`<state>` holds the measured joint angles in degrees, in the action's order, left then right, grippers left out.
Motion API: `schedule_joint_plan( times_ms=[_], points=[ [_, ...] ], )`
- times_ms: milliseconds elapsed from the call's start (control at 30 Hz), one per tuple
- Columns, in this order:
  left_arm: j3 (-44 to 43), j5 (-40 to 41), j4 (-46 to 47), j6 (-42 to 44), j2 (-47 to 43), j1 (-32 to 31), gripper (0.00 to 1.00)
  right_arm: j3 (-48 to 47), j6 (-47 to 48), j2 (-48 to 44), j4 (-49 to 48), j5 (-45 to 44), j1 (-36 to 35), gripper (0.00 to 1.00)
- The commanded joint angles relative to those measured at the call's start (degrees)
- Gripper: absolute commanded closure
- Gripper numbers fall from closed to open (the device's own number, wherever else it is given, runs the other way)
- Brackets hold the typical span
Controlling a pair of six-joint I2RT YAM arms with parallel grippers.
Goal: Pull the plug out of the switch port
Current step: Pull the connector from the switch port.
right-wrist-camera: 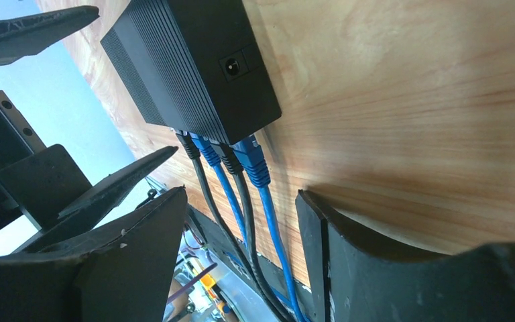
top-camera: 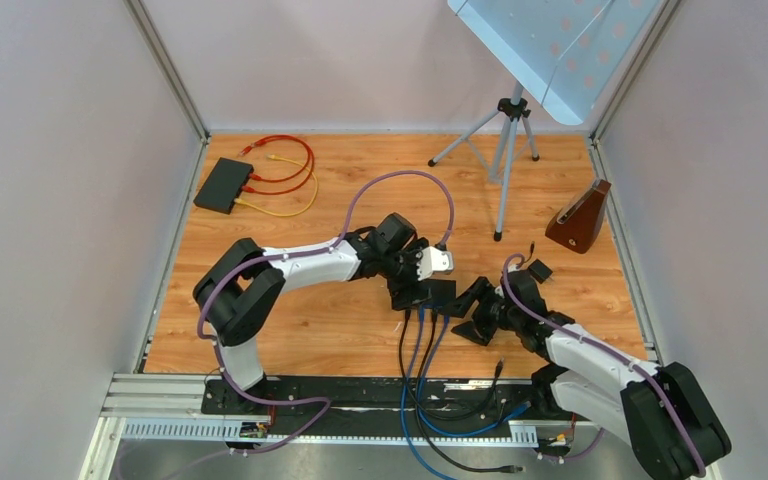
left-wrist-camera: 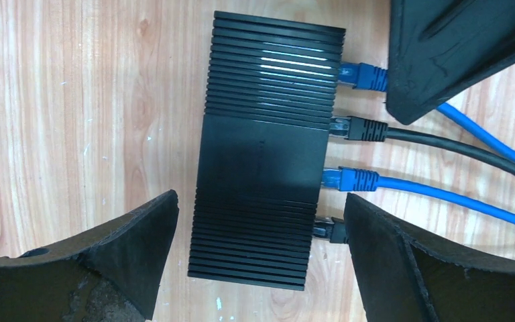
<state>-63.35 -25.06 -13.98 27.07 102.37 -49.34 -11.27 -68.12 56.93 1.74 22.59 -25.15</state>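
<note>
A black ribbed switch (top-camera: 441, 292) lies mid-table. In the left wrist view the switch (left-wrist-camera: 268, 147) has four plugs in its right side: a blue plug (left-wrist-camera: 362, 75), a black plug (left-wrist-camera: 359, 127), a blue plug (left-wrist-camera: 352, 180) and a black plug (left-wrist-camera: 332, 230). My left gripper (left-wrist-camera: 261, 208) is open and straddles the switch's near end, its right finger beside the lowest black plug. My right gripper (right-wrist-camera: 241, 228) is open, its fingers to the right of the four cables (right-wrist-camera: 255, 201) just below the switch (right-wrist-camera: 188, 67). One right finger (left-wrist-camera: 442, 54) hides part of the top blue cable.
A second black switch (top-camera: 223, 185) with red and yellow cables lies at the back left. A tripod (top-camera: 505, 150) stands at the back right under a tilted light panel (top-camera: 550, 50). A brown wedge (top-camera: 580, 220) and a small black piece (top-camera: 538, 268) lie at the right.
</note>
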Motion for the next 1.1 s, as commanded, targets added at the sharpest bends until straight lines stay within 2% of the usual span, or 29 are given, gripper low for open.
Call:
schedule_joint_plan(
  times_ms=[0, 200, 367, 500, 667, 767, 1067],
  points=[
    [-3.1, 2.8, -2.5, 2.9, 1.7, -0.5, 0.0, 1.3, -1.3, -0.5, -0.2, -3.9, -0.3, 0.34],
    [-4.6, 4.4, -4.0, 3.8, 3.9, -0.6, 0.01, 0.9, -1.1, 0.7, -0.1, -4.4, -0.3, 0.35],
    [-5.4, 4.1, -4.9, 3.8, 5.0, -0.9, 0.04, 1.0, -2.0, 1.9, -0.5, -4.4, -0.3, 0.42],
    [-6.5, 3.0, -6.2, 3.0, 6.0, -0.9, 0.12, 1.3, -1.4, 3.2, -3.2, -4.7, -0.3, 0.46],
    [-7.4, 1.3, -8.3, 1.9, 7.1, -0.9, 0.26, 1.7, -1.5, 4.8, -5.4, -8.2, -0.2, 0.52],
    [-6.8, 1.0, -8.1, 0.7, 7.0, -0.9, 0.31, 1.7, -1.2, 6.2, -7.3, -9.3, 0.8, 0.56],
    [-2.5, 3.9, -3.9, -6.3, 5.6, -0.9, 0.34, -2.4, 5.5, 17.4, -16.8, 0.3, 5.5, 0.64]
  ],
)
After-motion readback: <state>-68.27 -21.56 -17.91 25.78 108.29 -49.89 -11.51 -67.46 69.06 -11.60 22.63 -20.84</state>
